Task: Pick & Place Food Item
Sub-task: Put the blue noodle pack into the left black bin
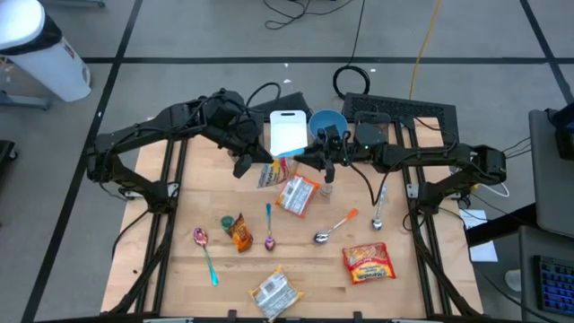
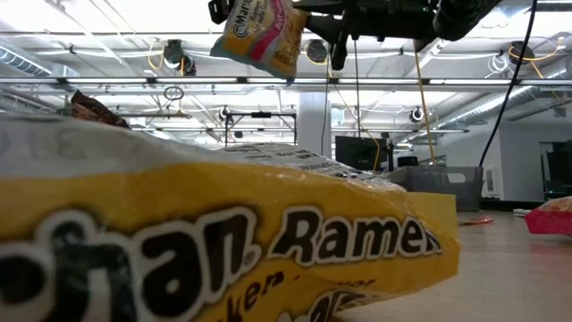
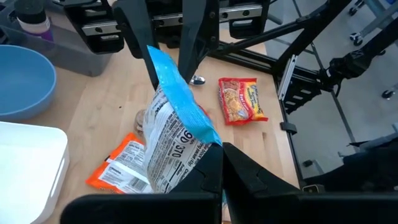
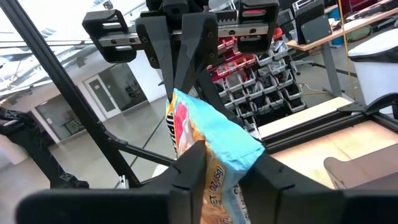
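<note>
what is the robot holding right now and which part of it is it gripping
A noodle packet, held above the table. The left tool is shut on one end of the blue edge, and the right tool is closing on the opposite end.
</note>
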{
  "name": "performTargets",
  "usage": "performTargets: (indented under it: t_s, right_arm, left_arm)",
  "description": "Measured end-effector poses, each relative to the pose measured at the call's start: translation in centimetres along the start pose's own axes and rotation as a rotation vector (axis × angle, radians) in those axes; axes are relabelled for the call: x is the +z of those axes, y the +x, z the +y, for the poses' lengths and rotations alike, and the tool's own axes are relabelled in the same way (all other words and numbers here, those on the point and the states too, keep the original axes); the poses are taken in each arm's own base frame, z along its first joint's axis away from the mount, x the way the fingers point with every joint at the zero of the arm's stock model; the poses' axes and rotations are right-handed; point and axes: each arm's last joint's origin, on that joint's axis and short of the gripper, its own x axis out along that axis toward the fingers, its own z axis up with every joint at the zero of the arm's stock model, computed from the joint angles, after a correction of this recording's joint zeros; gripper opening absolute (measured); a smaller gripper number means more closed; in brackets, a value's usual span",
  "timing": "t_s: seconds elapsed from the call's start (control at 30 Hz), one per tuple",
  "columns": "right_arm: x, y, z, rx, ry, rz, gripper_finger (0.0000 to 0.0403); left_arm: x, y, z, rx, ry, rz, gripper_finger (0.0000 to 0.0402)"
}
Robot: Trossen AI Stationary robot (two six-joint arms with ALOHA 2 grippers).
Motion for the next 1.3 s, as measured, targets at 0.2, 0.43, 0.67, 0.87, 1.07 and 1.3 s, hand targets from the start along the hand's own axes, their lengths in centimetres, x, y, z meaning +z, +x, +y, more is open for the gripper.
performTargets:
  t_s: [0.2, 0.43, 0.67, 0.87, 1.07, 1.3]
  right_arm:
    - [0.0, 0.0, 0.0, 0.000, -0.006, 0.000, 0.0010]
    - [0.0, 0.0, 0.0, -0.001, -0.004, -0.001, 0.0001]
    - [0.0, 0.0, 0.0, -0.001, -0.001, 0.000, 0.0001]
    - [0.0, 0.0, 0.0, -0.001, 0.004, 0.001, 0.0000]
    - [0.0, 0.0, 0.0, 0.000, 0.002, 0.000, 0.0000]
    - [0.0, 0.0, 0.1, 0.026, 0.002, 0.011, 0.0000]
  left_arm:
    - [0.0, 0.0, 0.0, 0.000, -0.002, -0.001, 0.0006]
    - [0.0, 0.0, 0.0, 0.004, -0.001, -0.003, 0.0004]
    - [0.3, -0.1, 0.3, 0.037, -0.001, -0.032, 0.0049]
    - [0.7, -0.7, 1.3, 0.044, -0.060, -0.071, 0.0105]
    - [0.9, -1.2, 2.0, -0.008, -0.124, -0.087, 0.0174]
    - [1.4, -1.5, 2.3, -0.020, -0.115, -0.140, 0.0216]
